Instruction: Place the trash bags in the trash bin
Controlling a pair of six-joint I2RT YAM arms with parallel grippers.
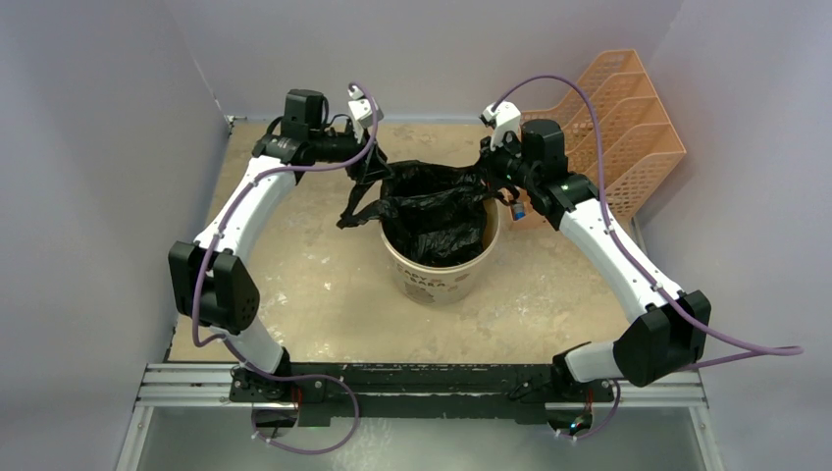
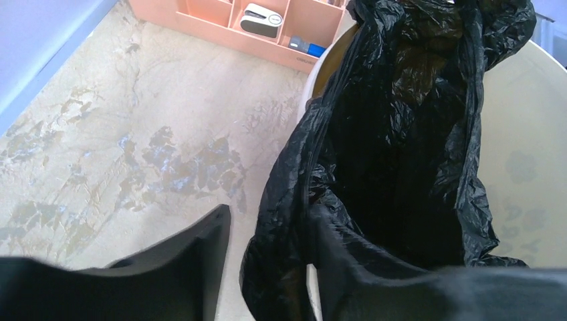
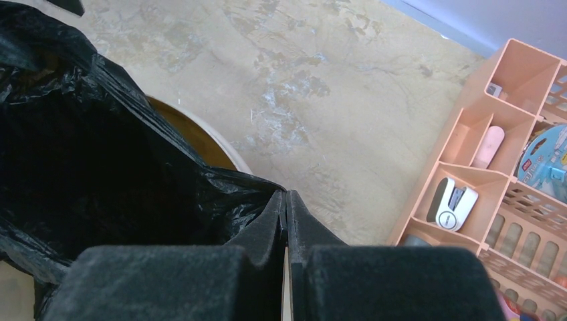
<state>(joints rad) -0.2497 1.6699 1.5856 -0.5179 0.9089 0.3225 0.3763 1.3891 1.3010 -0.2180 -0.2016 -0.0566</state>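
Observation:
The cream trash bin [image 1: 437, 280] stands mid-table. A black trash bag [image 1: 432, 211] is spread open in its mouth, with a handle and loose film hanging over the left rim. My left gripper [image 1: 365, 165] is at the bag's far left edge. In the left wrist view it [image 2: 271, 214] is open and straddles a fold of the trash bag [image 2: 401, 134]: one finger is outside and one inside, next to the bin wall [image 2: 528, 134]. My right gripper [image 3: 286, 195] is shut on the bag's right edge [image 3: 220, 187], above the bin rim [image 3: 214, 144].
An orange mesh desk organiser [image 1: 618, 128] stands at the back right, close to the right arm. It holds a white stapler-like item [image 3: 453, 200] and other small things. Grey walls close in the table on the left, back and right.

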